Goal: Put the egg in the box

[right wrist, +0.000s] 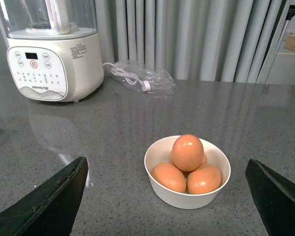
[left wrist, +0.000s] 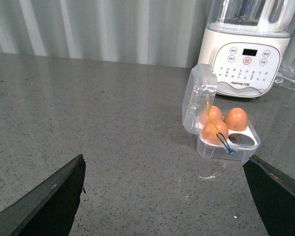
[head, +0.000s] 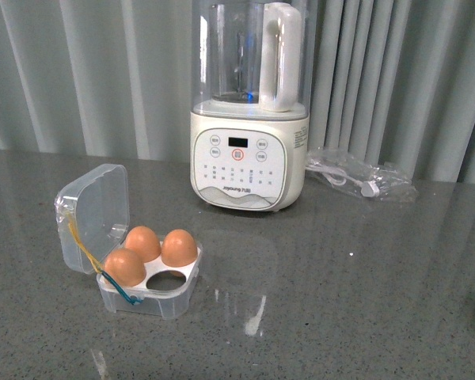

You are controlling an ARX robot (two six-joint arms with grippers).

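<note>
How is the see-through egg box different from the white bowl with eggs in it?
The box is clear and square, with its lid standing open; the bowl is white and round, with no lid. The box's eggs, three of them, sit apart, each in its own hole, and one hole is empty; the bowl's eggs are heaped together, one on top. Both hold brown eggs and stand on the grey table.

Speckled grey desk point(head: 364, 301); orange-brown eggs point(head: 179, 248); clear box point(head: 115, 237) with white tray, yellow and blue bands; cream blender point(head: 249, 154); white bowl point(right wrist: 187, 196).
</note>
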